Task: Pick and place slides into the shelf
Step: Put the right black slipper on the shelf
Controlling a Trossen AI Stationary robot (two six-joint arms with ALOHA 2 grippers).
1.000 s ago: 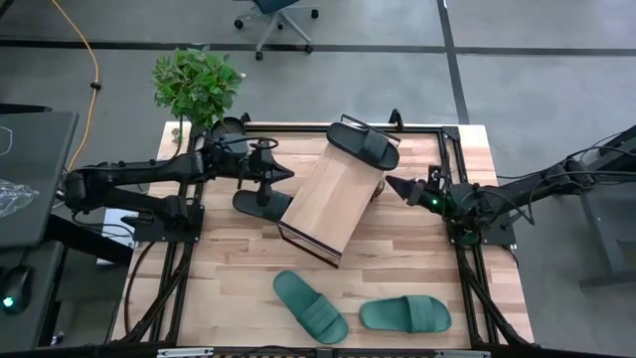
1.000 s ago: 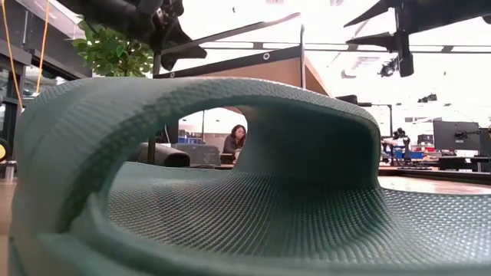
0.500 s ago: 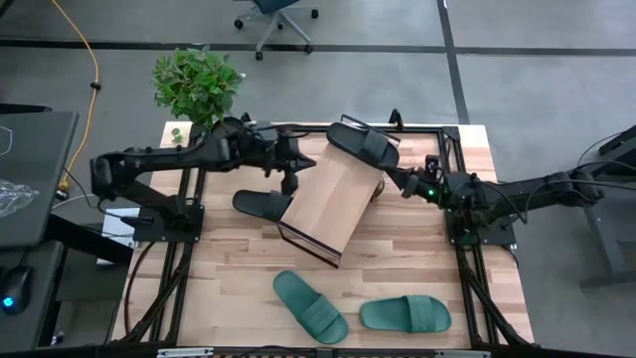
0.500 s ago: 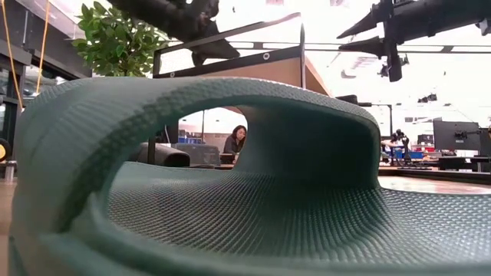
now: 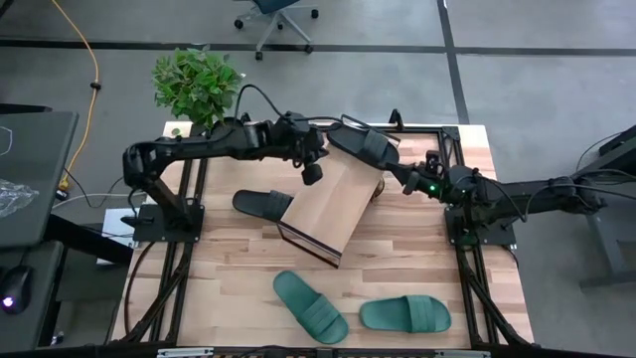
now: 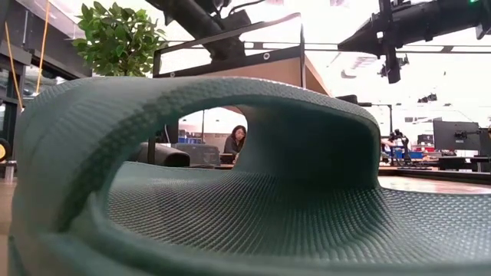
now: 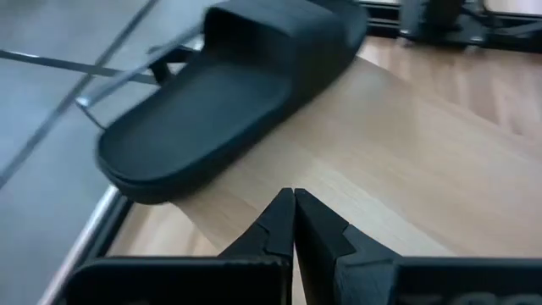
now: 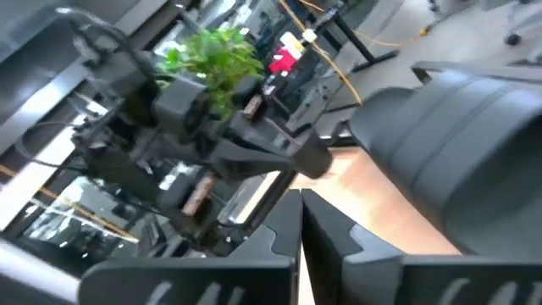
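Observation:
The shelf (image 5: 333, 204) stands slanted in the middle of the table. One black slide (image 5: 363, 144) lies sole down on its far upper end. A second black slide (image 5: 260, 204) lies flat on the table against the shelf's left side. Two green slides (image 5: 310, 306) (image 5: 405, 314) lie on the table near the front edge; one of them (image 6: 230, 192) fills the low view. My left gripper (image 5: 313, 174) (image 7: 294, 199) is shut over the board, just short of the upper black slide (image 7: 229, 85). My right gripper (image 5: 390, 175) (image 8: 301, 202) is shut at the shelf's far right edge, beside that slide (image 8: 457, 144).
A potted plant (image 5: 197, 85) stands at the table's far left corner. A dark metal frame (image 5: 452, 134) runs round the table's edges. A person (image 6: 234, 142) sits in the room behind. There is bare wood between the shelf and the green slides.
My left gripper has swung from above the black slide on the table toward the table's right, to the shelf's upper end, staying shut. My right gripper has gone a little toward the shelf and has shut on nothing. No slide has moved.

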